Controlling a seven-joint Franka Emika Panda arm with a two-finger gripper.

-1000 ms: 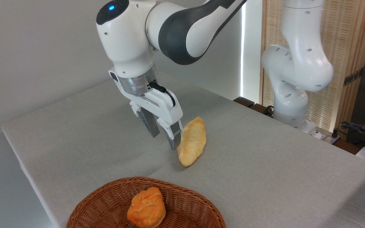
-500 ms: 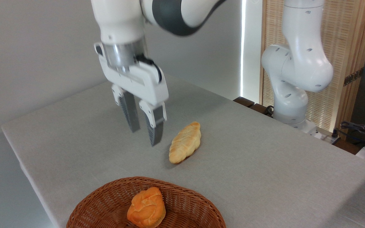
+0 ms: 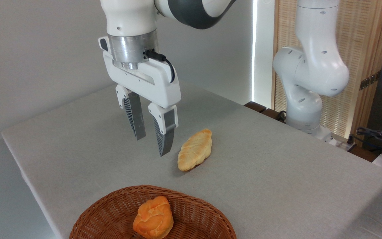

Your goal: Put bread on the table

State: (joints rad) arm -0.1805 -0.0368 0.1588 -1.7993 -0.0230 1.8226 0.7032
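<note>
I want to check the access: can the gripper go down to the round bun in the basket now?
Probably yes. The gripper hangs above the table with jaws open and empty. The round bun lies uncovered in the basket, and nothing stands between them.

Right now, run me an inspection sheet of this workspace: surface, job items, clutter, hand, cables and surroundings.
Surface: table covered in light grey-beige cloth, flat, no spills seen.
Job's things: bread, a pale braided loaf, lies on the cloth, outside the basket.
Clutter: brown wicker basket at the near edge, holding one darker orange bun.
Hand: hand open, empty, hanging above the cloth just left of the bread, not touching it.
Cables: one short black cable looped on the hand's body; more cables off the table at right.
Surroundings: grey wall, arm base beyond the far edge, slatted wooden screen behind.
</note>
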